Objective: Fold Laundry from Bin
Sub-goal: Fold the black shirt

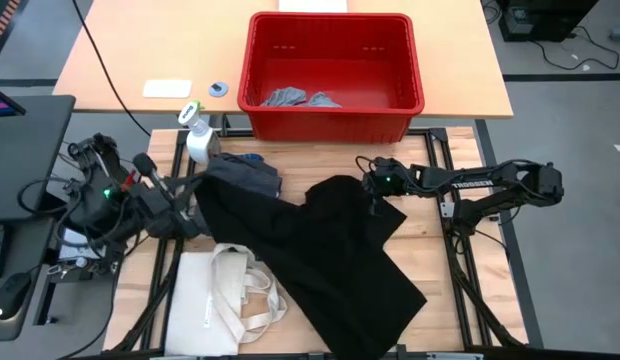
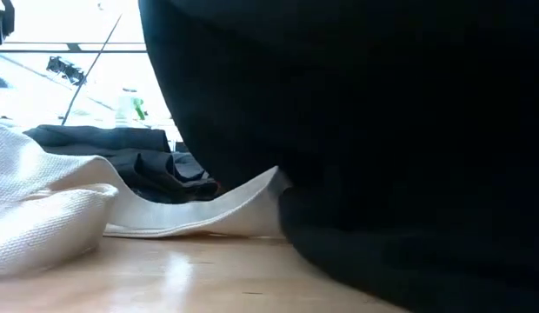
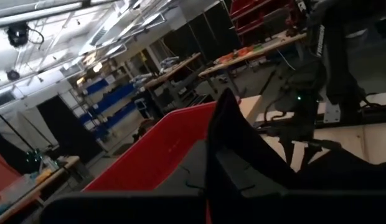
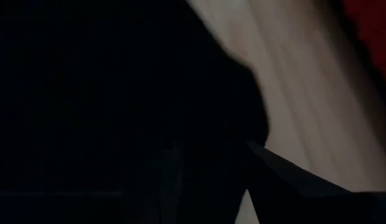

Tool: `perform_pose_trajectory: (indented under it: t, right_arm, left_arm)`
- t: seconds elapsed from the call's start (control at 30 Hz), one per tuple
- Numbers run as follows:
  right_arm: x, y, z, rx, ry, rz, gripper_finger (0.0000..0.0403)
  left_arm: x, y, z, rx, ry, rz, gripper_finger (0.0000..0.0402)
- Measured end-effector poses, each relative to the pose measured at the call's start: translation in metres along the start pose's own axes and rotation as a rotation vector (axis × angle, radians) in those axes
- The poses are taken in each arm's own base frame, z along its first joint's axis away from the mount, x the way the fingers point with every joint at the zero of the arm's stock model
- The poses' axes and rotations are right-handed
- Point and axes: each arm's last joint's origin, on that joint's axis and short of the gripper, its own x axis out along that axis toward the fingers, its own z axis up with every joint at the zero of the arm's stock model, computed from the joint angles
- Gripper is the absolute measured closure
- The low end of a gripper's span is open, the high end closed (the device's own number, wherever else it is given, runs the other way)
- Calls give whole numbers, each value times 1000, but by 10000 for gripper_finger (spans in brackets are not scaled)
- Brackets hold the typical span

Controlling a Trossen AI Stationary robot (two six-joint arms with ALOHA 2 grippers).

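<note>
- The large black fabric garment [image 1: 325,250] hangs from the raised left end effector, only partly resting on the wooden counter [image 1: 445,290], at the centre of the high view, its long axis running from upper left down to lower right.
- The left end effector [image 1: 190,200], clenched, grips the garment's upper-left edge at the frame's left.
- The right end effector [image 1: 375,195] sits on the garment's upper-right edge; whether it grasps the cloth cannot be told.
- The big red plastic bin [image 1: 330,110] stands at upper centre, with light grey pieces [image 1: 290,98] inside.
- A dark grey piece [image 1: 245,175] lies at the garment's upper left.
- A cream canvas tote bag [image 1: 225,295] lies at lower left, partly under the black cloth.
- A white spray bottle [image 1: 197,135] stands left of the bin.
</note>
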Motion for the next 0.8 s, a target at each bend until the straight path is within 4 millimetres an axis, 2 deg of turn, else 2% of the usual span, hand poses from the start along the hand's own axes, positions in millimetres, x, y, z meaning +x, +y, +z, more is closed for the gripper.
perform_pose_trajectory:
  t: [0.13,0.33,0.53,0.6,0.73,0.8]
  right_arm:
    - [9,4,-8,1,79,9,236]
    - [44,13,-14,-61,117,-43,241]
    - [67,0,-11,-27,66,-193,243]
    - [74,-12,-10,5,52,-296,243]
    - [82,-38,-7,66,85,-668,243]
    - [82,-45,-3,53,118,-783,243]
  left_arm:
    - [0,5,-1,-11,-4,-6,389]
    - [0,4,-2,24,-5,-6,388]
    - [0,4,-2,17,-5,-7,388]
    - [0,4,-2,10,-7,-9,388]
    - [0,2,-2,2,-24,-32,388]
    - [0,2,-2,-2,-25,-33,388]
